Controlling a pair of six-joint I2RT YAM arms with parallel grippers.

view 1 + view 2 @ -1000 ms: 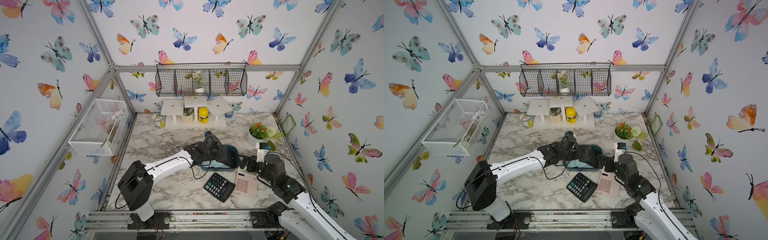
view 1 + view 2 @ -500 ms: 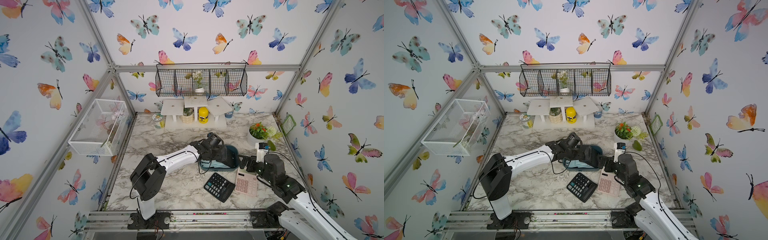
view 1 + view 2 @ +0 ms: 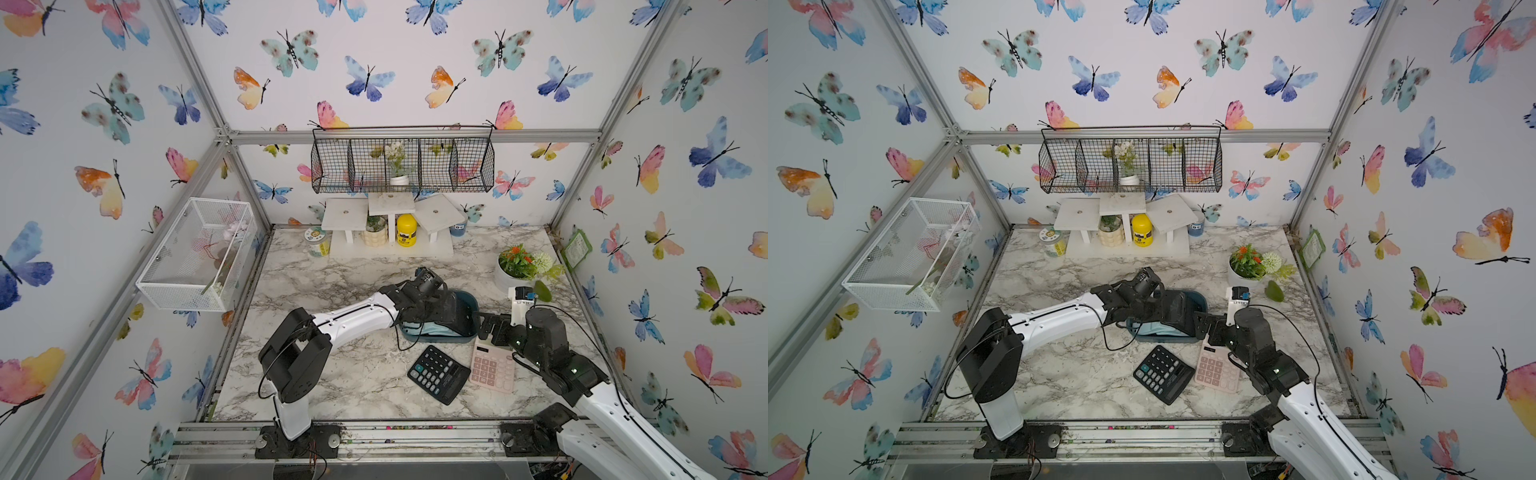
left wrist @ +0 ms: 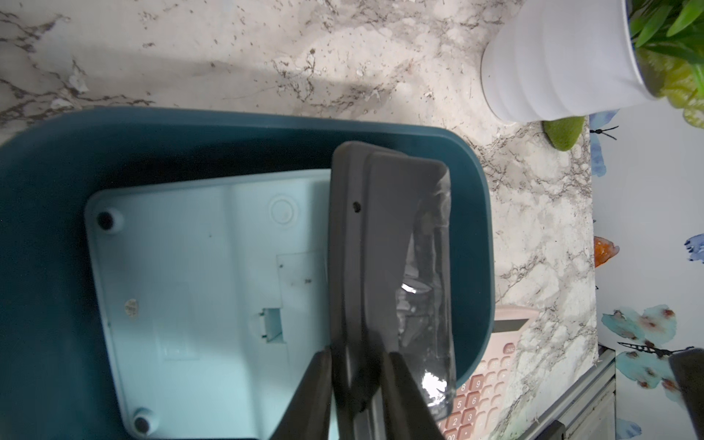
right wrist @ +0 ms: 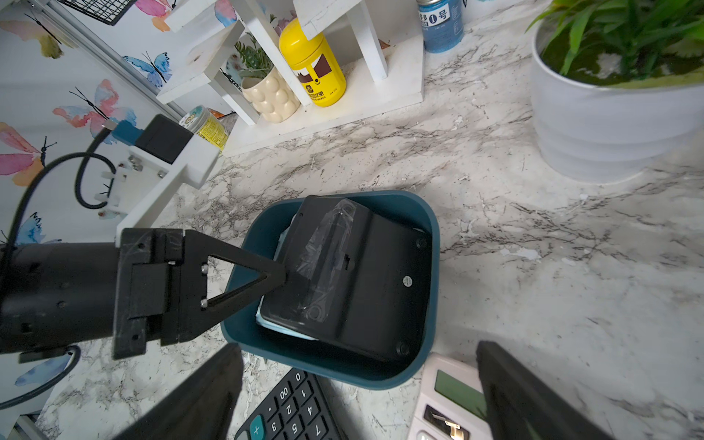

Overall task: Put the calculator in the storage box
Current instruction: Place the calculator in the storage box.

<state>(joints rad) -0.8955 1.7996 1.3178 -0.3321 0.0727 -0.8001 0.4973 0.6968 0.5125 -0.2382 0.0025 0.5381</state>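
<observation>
Moved: the left arm's elbow has swung in toward the middle of the surface, while the left end effector (image 3: 436,309) stays at the storage box (image 3: 468,296).
Top views: in both top views we see the right end effector (image 3: 1208,328) just right of the box, over the far end of the pink calculator (image 3: 1217,370). A black keypad calculator (image 3: 1163,374) lies left of the pink one.
Left wrist: its fingers (image 4: 320,384) pinch the edge of the dark calculator (image 4: 384,236). That calculator lies back-up inside the box on a light blue calculator (image 4: 198,285).
Right wrist: jaws wide apart, holding nothing.
Step in hand: we judge this to be the grasp. Close the fingers firmly on the calculator, then lift it straight out, clear of the box wall and the right arm.
</observation>
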